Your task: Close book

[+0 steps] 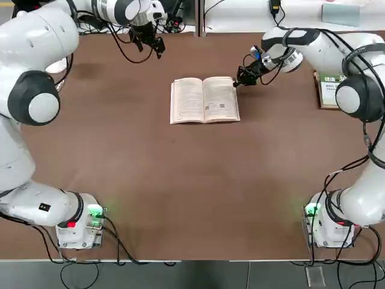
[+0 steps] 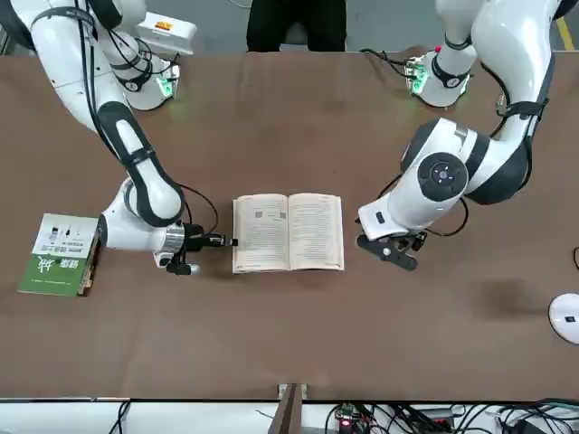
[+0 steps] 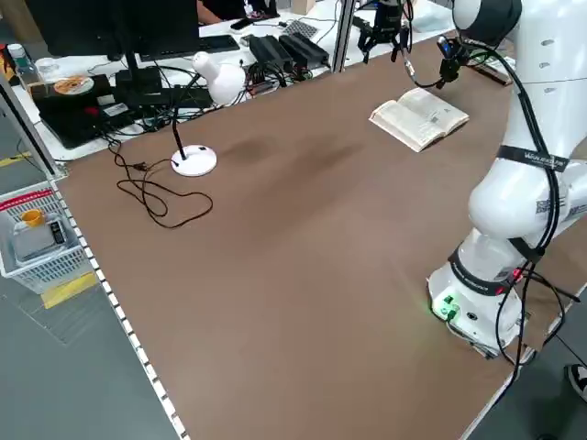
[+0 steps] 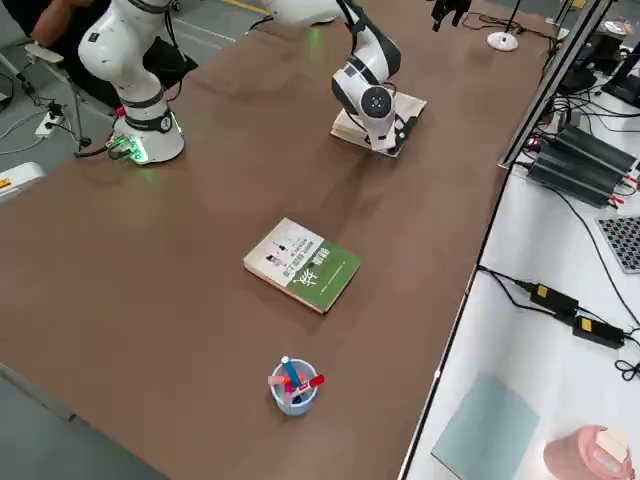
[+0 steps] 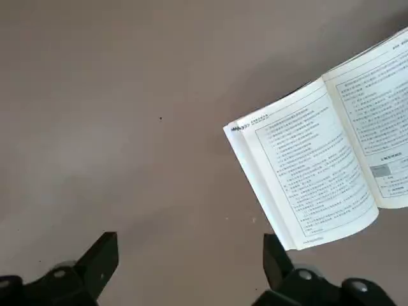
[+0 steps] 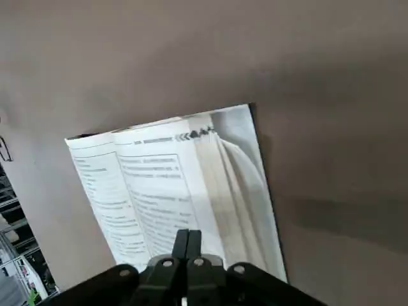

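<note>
At the worktop's point(image 1: 180, 198) near edge stand the two arm bases, the left arm's base point(image 1: 78, 223) toward the left and the right arm's base point(image 1: 328, 226) toward the right. A person point(image 2: 297, 23) in dark trousers is just past that edge, between the bases.

Farther out, in the far half of the worktop and roughly midway between its left and right edges, the open book point(image 1: 204, 100) lies flat with its cream printed pages facing up. On its right side the block of pages fans a little at the outer edge, and the pale cover shows beneath.

The right gripper point(image 6: 188, 234) is at the open book's right edge, its jaws closed together with nothing between them; whether the tips touch the paper, I cannot tell. Well to the right lies the green-and-white book point(image 4: 303, 263), closed, and beyond it toward the right edge is a cup of pens point(image 4: 295, 388).

The left gripper point(image 5: 191, 248) hovers beyond the open book and to its left, close to the far edge, jaws wide and empty. Over toward the left, near the far edge, sits a round white lamp base point(image 3: 194, 160). Past the far edge, a white desk carries a monitor point(image 3: 110, 23), a keyboard point(image 3: 218, 43) and tangled cables.
</note>
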### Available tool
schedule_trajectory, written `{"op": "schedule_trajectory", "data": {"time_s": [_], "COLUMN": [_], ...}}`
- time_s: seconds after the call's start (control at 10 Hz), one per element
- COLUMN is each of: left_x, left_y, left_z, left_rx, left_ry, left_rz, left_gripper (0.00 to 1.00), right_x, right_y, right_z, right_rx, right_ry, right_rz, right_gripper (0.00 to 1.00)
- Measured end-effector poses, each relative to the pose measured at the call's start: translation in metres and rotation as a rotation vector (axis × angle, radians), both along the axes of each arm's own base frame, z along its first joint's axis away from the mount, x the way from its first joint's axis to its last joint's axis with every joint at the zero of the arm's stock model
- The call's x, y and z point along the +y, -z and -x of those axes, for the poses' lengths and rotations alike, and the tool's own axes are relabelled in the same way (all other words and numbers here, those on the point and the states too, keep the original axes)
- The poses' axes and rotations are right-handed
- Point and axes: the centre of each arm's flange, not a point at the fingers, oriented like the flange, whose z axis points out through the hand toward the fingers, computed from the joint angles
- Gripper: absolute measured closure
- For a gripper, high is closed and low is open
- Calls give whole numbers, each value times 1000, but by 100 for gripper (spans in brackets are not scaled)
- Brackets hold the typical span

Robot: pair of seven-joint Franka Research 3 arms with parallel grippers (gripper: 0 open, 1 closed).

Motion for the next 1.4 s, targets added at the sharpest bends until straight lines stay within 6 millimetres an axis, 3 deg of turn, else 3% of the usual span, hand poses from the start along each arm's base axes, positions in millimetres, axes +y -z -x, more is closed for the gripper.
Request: {"op": "schedule_trajectory", "data": {"time_s": [1.4], "left_x": [-17], "left_y": [20], "left_z": [3], "left_rx": [5], "left_ry": [20], "left_rz": [6], "left_gripper": [0], "right_x": [23], "right_y": [10], "right_z": [16], "right_rx": [-25], "right_ry": [-19], "right_rz": [40], "right_gripper": [99]}}
